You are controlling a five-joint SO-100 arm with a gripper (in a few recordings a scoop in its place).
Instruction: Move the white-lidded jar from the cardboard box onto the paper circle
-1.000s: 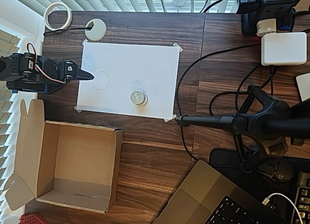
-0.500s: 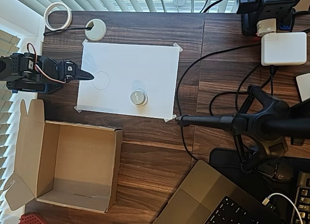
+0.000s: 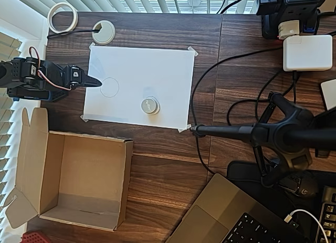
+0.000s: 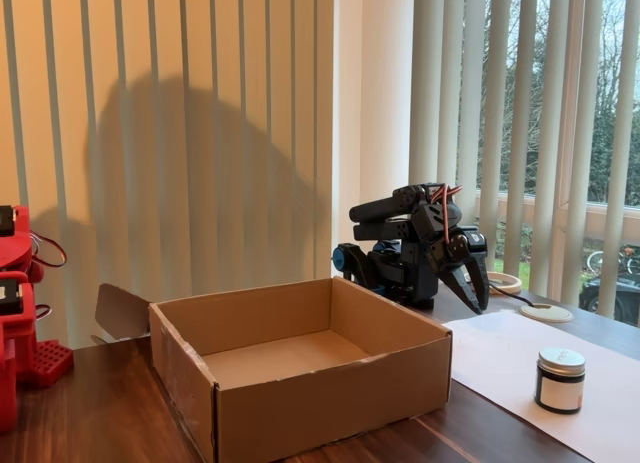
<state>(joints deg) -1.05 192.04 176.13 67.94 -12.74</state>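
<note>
At the left edge of the table in the overhead view, the arm is sitting folded, its claw [image 3: 94, 82] pointing rightward over the left edge of the white sheet [image 3: 157, 64]. The dark fingertips are coming together to a single point there, and the fixed view [image 4: 478, 283] is showing the fingers hanging down pressed together, so the claw is reading as closed and gripping nothing.

Below the arm, toward the bottom-left corner of the table, the cardboard box [image 3: 31, 175] is lying open with its flaps spread, and its floor is showing bare in both views [image 4: 330, 383].

Just right of the claw tip, the smaller pencil ring, the paper circle [image 3: 109, 87], is sitting vacant on the sheet.

Further right and nearer the sheet's bottom edge, the white-lidded jar [image 3: 149, 105] is standing upright on the paper, well apart from the box and clear of the paper circle. It appears to be resting where a much fainter, larger ring is drawn, though the line is too pale to be sure.

So the jar is lying right of and below the claw, with the paper circle between them; any coming reach would be passing over that circle.

The fixed view is showing the jar's [image 4: 560, 380] dark body and pale label; the overhead view is showing the ring outlines.
</note>
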